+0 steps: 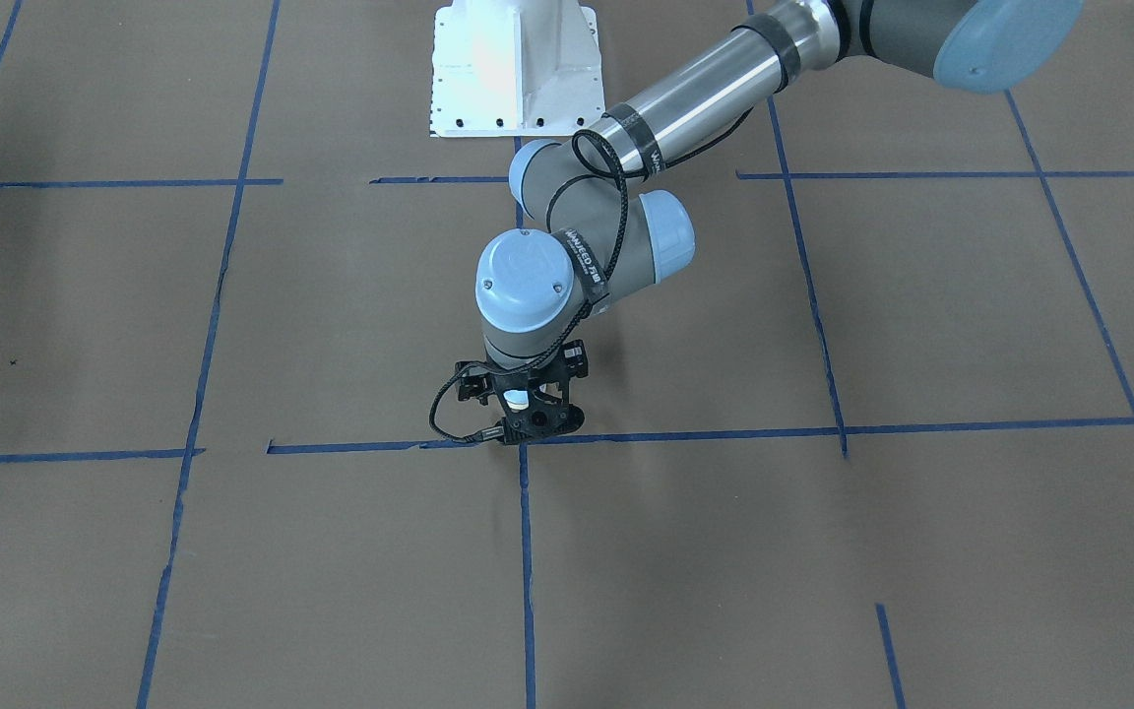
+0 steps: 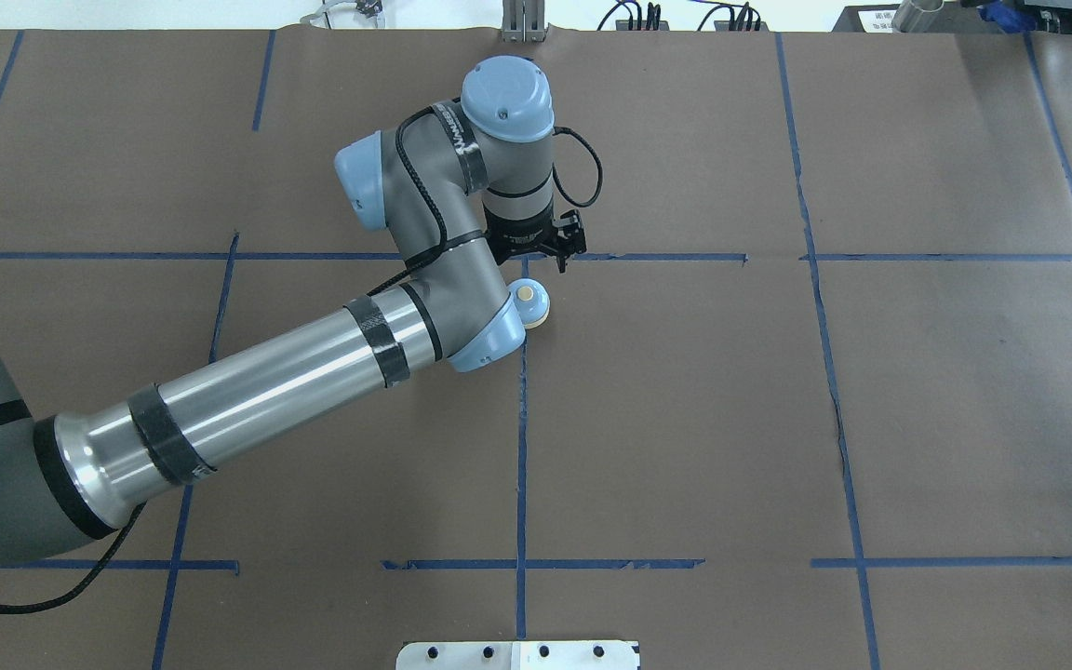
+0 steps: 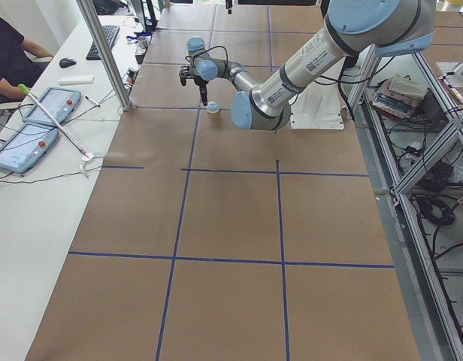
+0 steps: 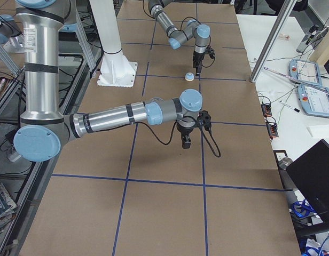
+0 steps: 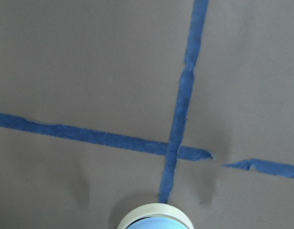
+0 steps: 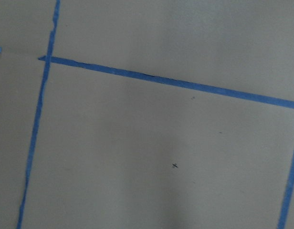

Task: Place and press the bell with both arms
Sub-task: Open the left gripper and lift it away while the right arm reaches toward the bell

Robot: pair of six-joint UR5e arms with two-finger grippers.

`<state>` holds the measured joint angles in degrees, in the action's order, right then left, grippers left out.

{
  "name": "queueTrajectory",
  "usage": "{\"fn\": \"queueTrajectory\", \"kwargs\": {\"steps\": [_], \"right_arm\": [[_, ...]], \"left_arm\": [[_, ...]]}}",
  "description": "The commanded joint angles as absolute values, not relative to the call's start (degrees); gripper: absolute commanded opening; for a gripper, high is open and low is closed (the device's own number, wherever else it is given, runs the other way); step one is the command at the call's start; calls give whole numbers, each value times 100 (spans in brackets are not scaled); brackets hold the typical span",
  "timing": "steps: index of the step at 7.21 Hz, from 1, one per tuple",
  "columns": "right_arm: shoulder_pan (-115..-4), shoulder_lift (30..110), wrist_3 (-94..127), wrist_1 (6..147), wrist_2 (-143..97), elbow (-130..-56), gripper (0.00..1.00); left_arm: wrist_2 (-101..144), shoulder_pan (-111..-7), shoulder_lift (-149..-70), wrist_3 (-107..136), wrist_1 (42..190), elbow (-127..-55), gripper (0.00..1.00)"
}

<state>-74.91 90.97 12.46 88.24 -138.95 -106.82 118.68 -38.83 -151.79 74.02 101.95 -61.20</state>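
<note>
The bell (image 2: 531, 303), light blue with a cream base and button, stands upright on the brown table beside a crossing of blue tape. It also shows in the front view (image 1: 518, 399), behind the gripper's black frame, and at the bottom edge of the left wrist view (image 5: 154, 218). My left gripper (image 1: 533, 421) points down just beyond the bell, over the tape crossing, apart from it. I cannot tell whether it is open or shut. My right gripper (image 4: 186, 143) hangs above bare table far from the bell. It shows only in the right side view, so I cannot tell its state.
The white pedestal base (image 1: 513, 69) stands at the robot's edge of the table. Blue tape lines (image 2: 522, 447) divide the brown surface. A side desk with tablets (image 3: 36, 120), a metal post (image 3: 104, 53) and a seated person (image 3: 6, 53) lie beyond the table's far edge.
</note>
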Motion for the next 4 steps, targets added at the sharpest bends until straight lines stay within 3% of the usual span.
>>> {"fn": "queueTrajectory", "kwargs": {"steps": [1,4], "right_arm": [[-6657,8633,3146,7775,-13651,-10688,100],[-5358,7308,5536,7752,-13047,-10661,100]], "left_arm": [[11900,-4331,-14044,7409,10178,-7882,99],[11909,-4631,-11993,7339,10187,-10023,99]]}}
